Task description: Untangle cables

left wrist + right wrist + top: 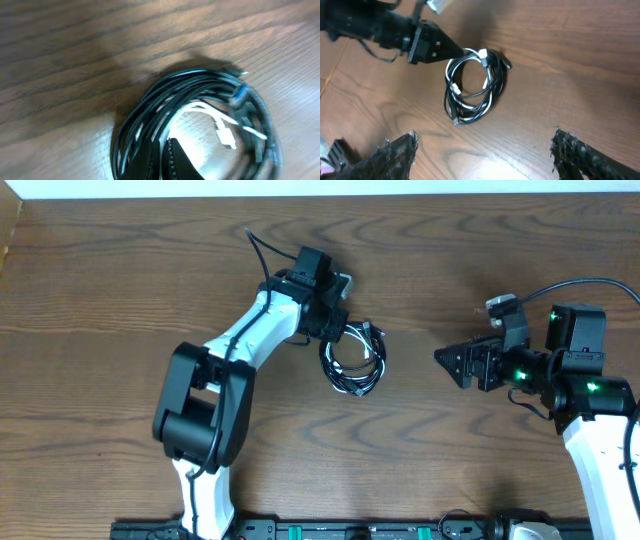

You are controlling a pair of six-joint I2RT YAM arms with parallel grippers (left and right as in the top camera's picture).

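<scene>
The cables [353, 362] lie in one looped bundle of black cords and one white cord on the wooden table. My left gripper [345, 335] is at the bundle's upper left edge, and its jaws [167, 147] are shut on strands of the loop. The bundle [200, 115] fills the left wrist view, with a white plug inside the loop. In the right wrist view the bundle [475, 90] lies ahead, with the left gripper's tip [455, 50] on it. My right gripper [450, 365] is open and empty, to the right of the bundle and apart from it, its fingers [485, 137] spread wide.
The wooden table [450, 260] stretches around both arms. A thick black wire [258, 250] runs from the left arm's wrist. The table's far edge lies along the top of the overhead view.
</scene>
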